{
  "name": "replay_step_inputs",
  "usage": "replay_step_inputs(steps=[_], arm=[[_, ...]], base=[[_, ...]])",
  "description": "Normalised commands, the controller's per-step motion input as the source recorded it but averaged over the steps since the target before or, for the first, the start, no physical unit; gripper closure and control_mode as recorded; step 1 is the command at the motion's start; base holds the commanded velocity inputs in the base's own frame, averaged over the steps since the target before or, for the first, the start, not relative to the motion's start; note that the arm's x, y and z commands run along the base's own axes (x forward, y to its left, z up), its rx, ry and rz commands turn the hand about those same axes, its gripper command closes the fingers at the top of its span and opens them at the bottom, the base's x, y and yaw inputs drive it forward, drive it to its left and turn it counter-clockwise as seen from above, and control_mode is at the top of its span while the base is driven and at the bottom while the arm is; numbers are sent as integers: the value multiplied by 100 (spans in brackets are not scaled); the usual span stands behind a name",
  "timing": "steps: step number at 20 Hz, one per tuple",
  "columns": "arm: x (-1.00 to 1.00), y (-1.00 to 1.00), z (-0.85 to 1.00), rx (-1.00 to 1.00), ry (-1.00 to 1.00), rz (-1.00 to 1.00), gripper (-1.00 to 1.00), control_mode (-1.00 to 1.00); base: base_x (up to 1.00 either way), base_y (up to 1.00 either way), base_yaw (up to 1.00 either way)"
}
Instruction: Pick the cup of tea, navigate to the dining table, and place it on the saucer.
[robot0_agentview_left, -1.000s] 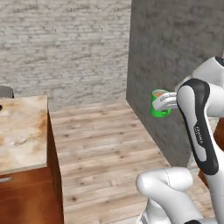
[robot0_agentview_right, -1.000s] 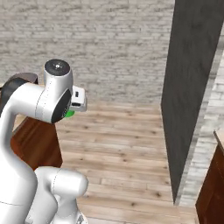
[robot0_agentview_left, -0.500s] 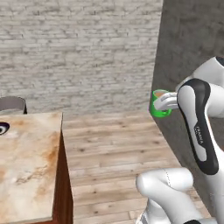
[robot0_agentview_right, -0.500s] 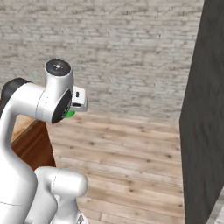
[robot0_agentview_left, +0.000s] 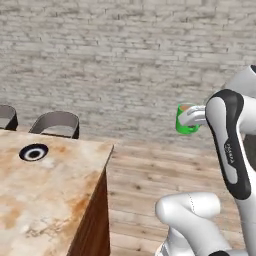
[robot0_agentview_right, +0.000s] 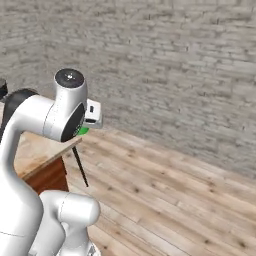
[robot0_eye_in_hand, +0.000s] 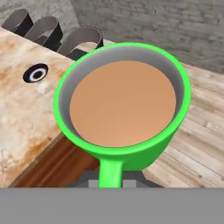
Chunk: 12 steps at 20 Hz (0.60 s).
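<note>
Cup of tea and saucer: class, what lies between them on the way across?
In the left base view, between the cup of tea and the saucer lie wooden floor, then bare dining table top.

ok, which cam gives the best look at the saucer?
Left base view: the saucer sits unobstructed on the dining table. The hand view shows it smaller, left of the cup of tea. I can't find it in the right base view.

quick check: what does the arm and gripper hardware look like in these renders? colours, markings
Glossy white arm of rounded links, with dark grey bands along the joints and small lettering on one dark band. One joint ends in a round dark cap with a pale centre dot. The gripper is light grey and boxy. No cables visible.
</note>
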Motion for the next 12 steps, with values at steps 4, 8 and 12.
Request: replay_step_inputs(steps=[4, 8, 12], arm=[[0, 0, 0, 0, 0, 0, 100, 100], [0, 0, 0, 0, 0, 0, 100, 100], [0, 0, 0, 0, 0, 0, 100, 100]], base=[[79, -1, 84], [53, -1, 87], [20, 1, 88]])
